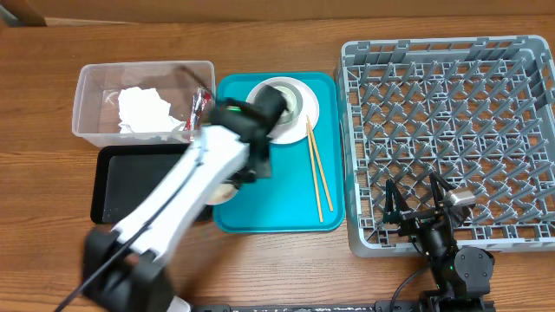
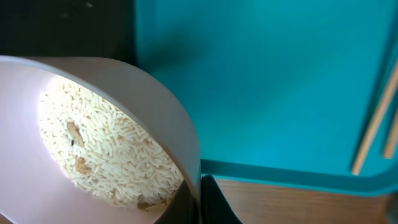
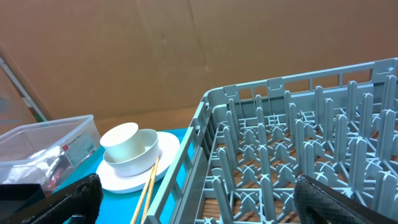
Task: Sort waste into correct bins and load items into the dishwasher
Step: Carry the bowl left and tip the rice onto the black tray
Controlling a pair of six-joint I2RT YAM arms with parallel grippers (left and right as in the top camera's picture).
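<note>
Now, your left gripper (image 2: pixel 200 202) pinches the rice bowl (image 2: pixel 124 78) by its rim at the teal tray (image 2: pixel 280 74) corner, right gripper (image 1: pixel 414 195) spread; next, probably tip it over the black tray (image 1: pixel 126 178).

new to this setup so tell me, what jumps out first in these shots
The left tool pinching the rim of a white bowl holding rice, at the near-left corner of the teal tray. To the right, the big grey rack holds no dishes yet, with the right tool open over its near edge.
</note>
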